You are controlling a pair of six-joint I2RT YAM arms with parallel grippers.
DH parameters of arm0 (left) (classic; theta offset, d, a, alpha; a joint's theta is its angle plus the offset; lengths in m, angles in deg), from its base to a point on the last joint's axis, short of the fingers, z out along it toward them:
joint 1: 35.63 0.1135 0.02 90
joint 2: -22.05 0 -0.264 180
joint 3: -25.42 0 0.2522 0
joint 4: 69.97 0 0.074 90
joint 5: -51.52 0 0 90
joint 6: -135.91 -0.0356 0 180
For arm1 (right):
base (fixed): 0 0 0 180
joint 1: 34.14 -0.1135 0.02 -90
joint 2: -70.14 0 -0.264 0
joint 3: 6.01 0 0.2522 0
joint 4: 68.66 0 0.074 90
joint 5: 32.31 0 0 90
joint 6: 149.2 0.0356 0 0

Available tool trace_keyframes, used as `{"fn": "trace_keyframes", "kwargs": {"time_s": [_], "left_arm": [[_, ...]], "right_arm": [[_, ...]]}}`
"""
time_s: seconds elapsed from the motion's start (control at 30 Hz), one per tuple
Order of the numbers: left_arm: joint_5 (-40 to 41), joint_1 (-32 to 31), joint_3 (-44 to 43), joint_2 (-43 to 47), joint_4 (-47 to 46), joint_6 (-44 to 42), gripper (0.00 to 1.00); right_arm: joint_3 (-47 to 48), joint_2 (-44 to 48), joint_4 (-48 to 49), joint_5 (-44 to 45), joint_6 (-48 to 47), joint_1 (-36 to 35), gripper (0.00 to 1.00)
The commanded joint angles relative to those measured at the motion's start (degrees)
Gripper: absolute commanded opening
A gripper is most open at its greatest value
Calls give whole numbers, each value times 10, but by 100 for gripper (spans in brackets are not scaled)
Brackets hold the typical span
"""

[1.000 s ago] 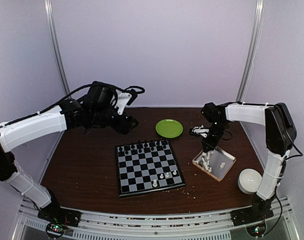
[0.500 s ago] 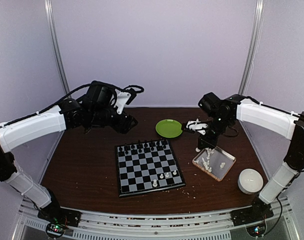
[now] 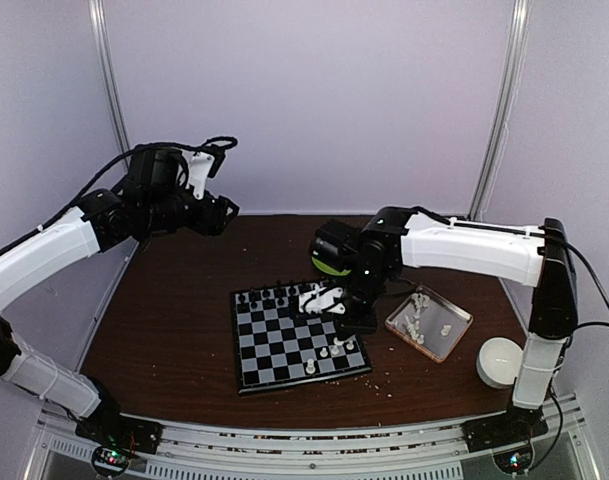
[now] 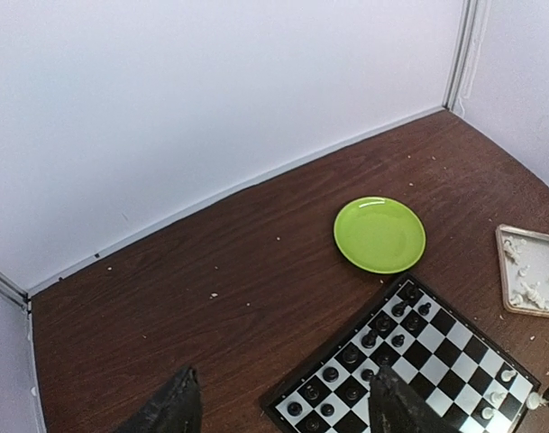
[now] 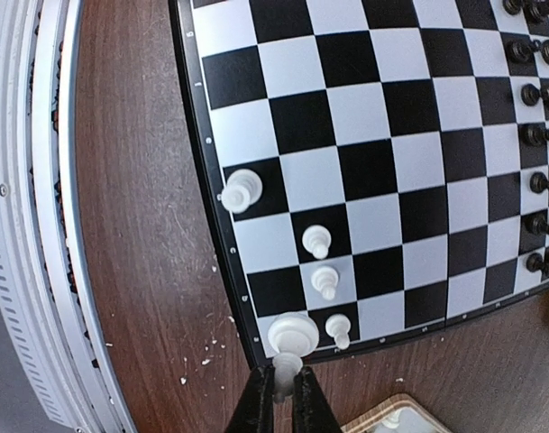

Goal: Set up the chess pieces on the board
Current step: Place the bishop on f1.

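Pressed together, the dark fingers of the right gripper (image 5: 279,388) pinch a tiny white plastic chessman (image 5: 286,367), whose rounded end juts past the fingertips. In the right wrist view this held piece sits right at the near right corner of the flat black-and-grey checked chessboard (image 5: 382,144), its wide white base showing over the corner square. Whether the held piece touches the board cannot be told. Four more white chessmen (image 5: 316,241) stand upright on the two ranks nearest that edge. A row of small black chessmen (image 3: 284,293) lines the board's far side. Right of the board, near but apart, a clear square plastic tray (image 3: 454,342) holds the remaining loose white chess pieces (image 3: 416,312). A round white bowl (image 3: 501,360) sits nearer the right arm's base, and a round lime-green plate (image 4: 379,234) lies beyond the board. Everything rests on the dark brown wooden worktop (image 3: 164,330). The left gripper (image 4: 283,392) hangs high over the far left of the worktop, fingers spread wide with nothing between them.
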Motion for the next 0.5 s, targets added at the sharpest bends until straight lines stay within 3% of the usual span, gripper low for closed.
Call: {"fn": "trace_keyframes", "kwargs": {"time_s": [0.0,0.47], "left_arm": [[-3,21,11,21,-39,17,65],[-30,45,15,42,-47,29,65]], "right_arm": [[57,-45,-30,8,5,-25,2],[80,-129,-32,4,15,-35,2]]}}
